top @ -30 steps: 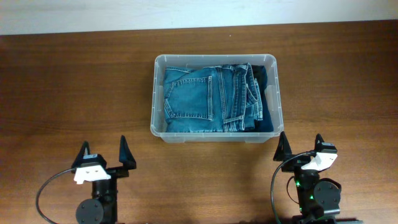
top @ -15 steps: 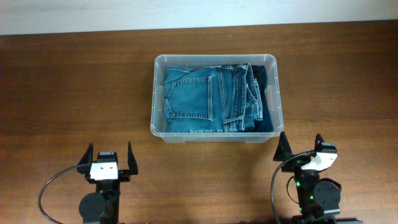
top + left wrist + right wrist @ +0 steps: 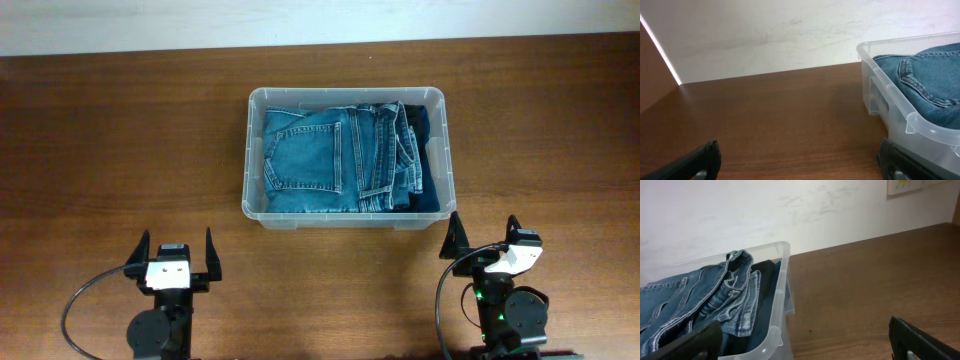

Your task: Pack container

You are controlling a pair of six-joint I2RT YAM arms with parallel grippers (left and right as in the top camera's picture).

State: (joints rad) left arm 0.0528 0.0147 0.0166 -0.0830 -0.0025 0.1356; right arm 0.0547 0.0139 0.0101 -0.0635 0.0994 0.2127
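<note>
A dark brown wooden counter (image 3: 100,150) is being shown, its grain running from left to right. Along its far edge it is being met by a pale wall (image 3: 300,20), which is faintly scuffed in the wrist views. Folded blue jeans (image 3: 310,160) are being displayed near the counter's middle, with a back pocket turned up and the seams stitched in lighter thread. A dark navy garment (image 3: 428,125) is being pressed against the jeans on their right and is mostly hidden under their folds. High on the wall at the right, a white electrical fitting is being cut off by the picture's edge.
</note>
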